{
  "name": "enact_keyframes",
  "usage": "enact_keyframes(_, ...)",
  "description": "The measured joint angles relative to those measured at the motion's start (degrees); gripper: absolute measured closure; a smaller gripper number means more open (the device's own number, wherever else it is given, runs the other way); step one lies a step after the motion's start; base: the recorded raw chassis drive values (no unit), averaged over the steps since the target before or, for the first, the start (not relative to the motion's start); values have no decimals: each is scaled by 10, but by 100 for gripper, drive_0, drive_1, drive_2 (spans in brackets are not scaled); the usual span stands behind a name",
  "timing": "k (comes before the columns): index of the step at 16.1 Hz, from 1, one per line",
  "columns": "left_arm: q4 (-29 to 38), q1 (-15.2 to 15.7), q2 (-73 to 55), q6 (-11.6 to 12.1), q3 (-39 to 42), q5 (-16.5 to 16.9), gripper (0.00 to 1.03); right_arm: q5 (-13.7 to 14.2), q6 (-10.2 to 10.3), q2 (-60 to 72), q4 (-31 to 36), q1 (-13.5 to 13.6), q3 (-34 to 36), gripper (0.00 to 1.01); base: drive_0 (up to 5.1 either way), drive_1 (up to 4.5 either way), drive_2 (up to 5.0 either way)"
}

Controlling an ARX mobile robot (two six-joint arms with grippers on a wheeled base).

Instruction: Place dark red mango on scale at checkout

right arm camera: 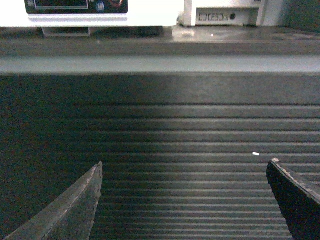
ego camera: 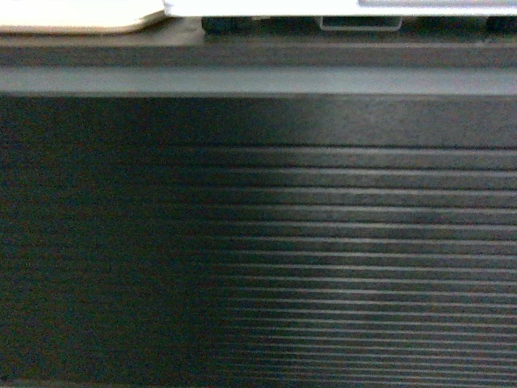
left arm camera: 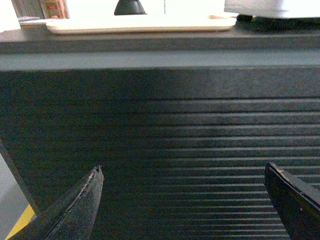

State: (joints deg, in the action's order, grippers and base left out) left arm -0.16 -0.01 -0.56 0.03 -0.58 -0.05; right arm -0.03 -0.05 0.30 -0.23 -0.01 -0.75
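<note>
Mango: not in any of the 3 views; its place cannot be told, and neither claw carries it.
Left claw [left arm camera: 182, 200]: fingers spread wide apart, nothing between them; only the 2 dark tips show at the bottom of the left wrist view.
Right claw [right arm camera: 185, 197]: also spread wide, nothing held; 2 dark tips at the bottom corners of the right wrist view.
Panel [ego camera: 258, 242]: dark ribbed front of the counter, straight ahead of both claws and filling most of every view; both claws sit low, below the counter top.
Ledge [ego camera: 258, 81]: grey strip above the panel, up and ahead of the claws.
Scale [right arm camera: 100, 12]: white body with a dark display strip and buttons, on the counter top, above and ahead-left of the right claw; only its lower front shows, its platter is out of frame.
Tray [left arm camera: 140, 22]: pale flat slab on the counter top, above and ahead of the left claw, with a dark cone-shaped foot behind it.
White box [right arm camera: 225, 12]: with ports, just right of the scale.
Progress: cannot be settled. No mango shows on the scale, but the weighing surface is out of frame, so the scene fits either fruit not fetched or fruit already set down above the view.
</note>
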Motion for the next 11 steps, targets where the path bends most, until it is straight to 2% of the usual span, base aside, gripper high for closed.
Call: enact_keyframes(11, -3, 0, 0, 0, 0, 0, 5, 1, 1, 0, -2, 0, 0, 3, 0, 0, 0)
